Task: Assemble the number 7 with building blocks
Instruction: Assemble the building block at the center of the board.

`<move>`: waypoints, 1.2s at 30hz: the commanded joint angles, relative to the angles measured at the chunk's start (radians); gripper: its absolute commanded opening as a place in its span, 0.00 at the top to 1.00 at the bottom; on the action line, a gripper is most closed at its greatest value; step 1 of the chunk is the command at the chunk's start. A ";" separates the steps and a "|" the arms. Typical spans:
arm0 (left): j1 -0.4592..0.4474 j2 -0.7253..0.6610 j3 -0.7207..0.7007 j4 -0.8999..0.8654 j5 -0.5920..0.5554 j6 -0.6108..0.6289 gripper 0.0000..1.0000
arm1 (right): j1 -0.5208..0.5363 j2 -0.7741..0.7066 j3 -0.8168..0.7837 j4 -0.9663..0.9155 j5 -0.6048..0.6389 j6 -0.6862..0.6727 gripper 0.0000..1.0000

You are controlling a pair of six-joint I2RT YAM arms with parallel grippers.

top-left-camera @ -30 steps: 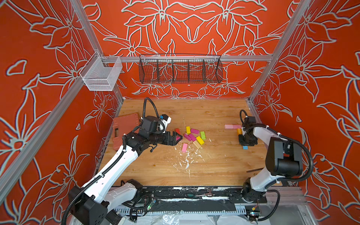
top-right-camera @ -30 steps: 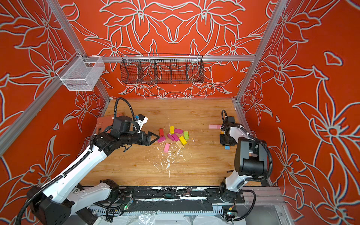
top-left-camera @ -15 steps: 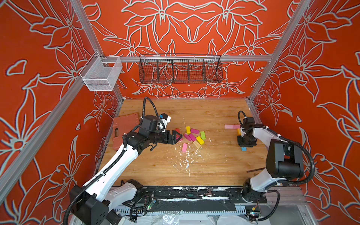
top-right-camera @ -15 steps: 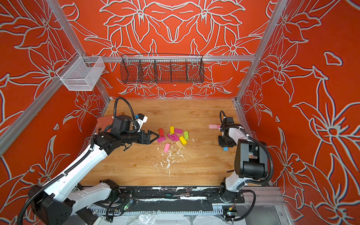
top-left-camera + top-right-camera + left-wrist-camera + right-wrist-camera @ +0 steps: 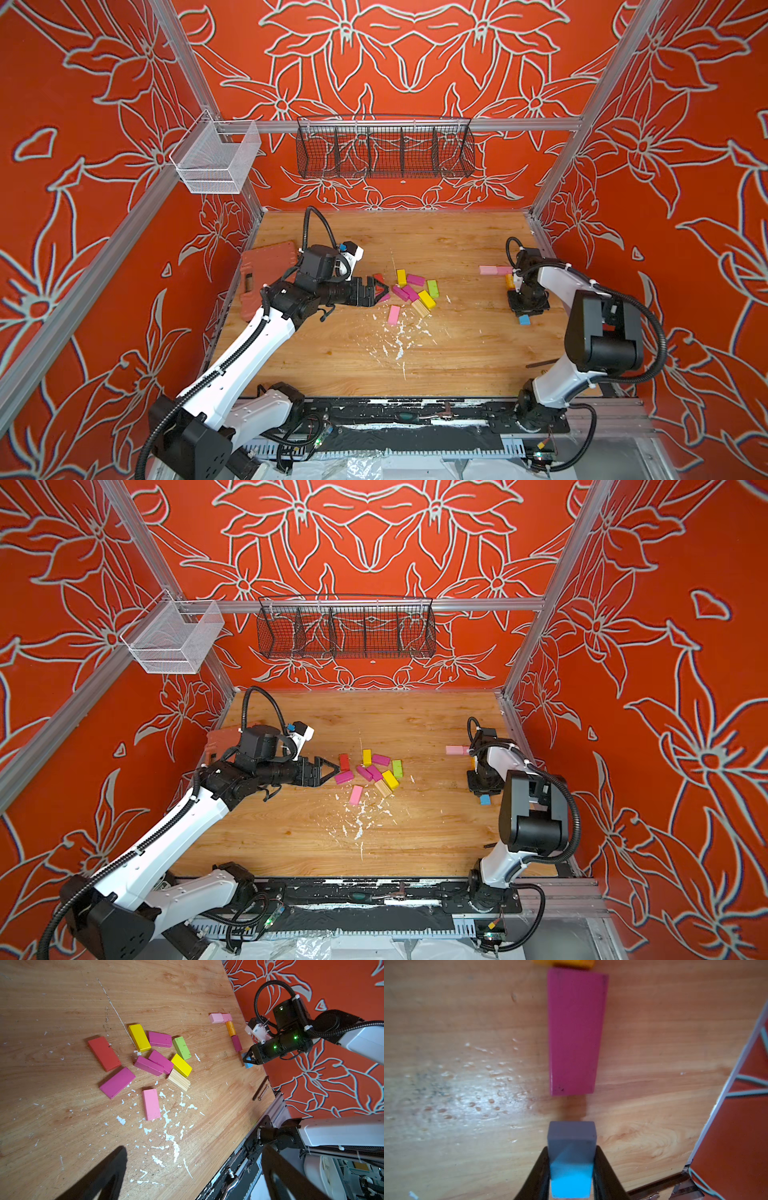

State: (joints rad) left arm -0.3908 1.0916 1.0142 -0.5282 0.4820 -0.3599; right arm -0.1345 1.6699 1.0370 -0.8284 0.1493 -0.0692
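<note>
The right gripper (image 5: 571,1148) pinches a blue block (image 5: 571,1169), just apart from the magenta block (image 5: 575,1032) at the stem end of the number 7 (image 5: 230,1028), near the right wall (image 5: 311,1084). The left gripper (image 5: 195,1147) hovers spread wide beside the loose building blocks (image 5: 160,1061) mid-table

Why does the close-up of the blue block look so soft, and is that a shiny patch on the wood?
Right wrist view: the blue block, gripped by the right pincer, sits close to the lens, so it looks soft; a glare patch shines on the table beside the magenta block. Left wrist view: the loose blocks are crisp, only the open left pincer is a dark blur.
</note>
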 commanded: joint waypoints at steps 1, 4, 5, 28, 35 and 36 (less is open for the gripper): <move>0.007 -0.008 -0.007 0.017 0.010 0.000 0.02 | 0.000 0.033 0.026 -0.034 0.004 -0.022 0.70; 0.009 -0.009 -0.006 0.019 0.011 0.000 0.02 | 0.000 0.048 0.029 -0.025 0.010 -0.017 0.69; 0.010 -0.009 -0.006 0.019 0.010 0.000 0.02 | 0.000 0.048 0.028 -0.017 0.010 -0.016 0.69; 0.023 -0.016 -0.018 0.033 0.013 -0.005 0.02 | 0.000 -0.071 0.027 0.025 -0.002 0.084 0.35; 0.024 -0.037 -0.034 0.049 0.023 -0.013 0.02 | 0.000 -0.224 -0.017 -0.059 -0.156 0.297 0.34; 0.024 -0.039 -0.035 0.051 0.024 -0.015 0.02 | 0.001 -0.236 -0.029 -0.066 -0.168 0.322 0.34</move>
State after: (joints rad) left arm -0.3721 1.0767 0.9840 -0.5034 0.4858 -0.3676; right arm -0.1356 1.4502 1.0515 -0.8192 0.0570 0.1261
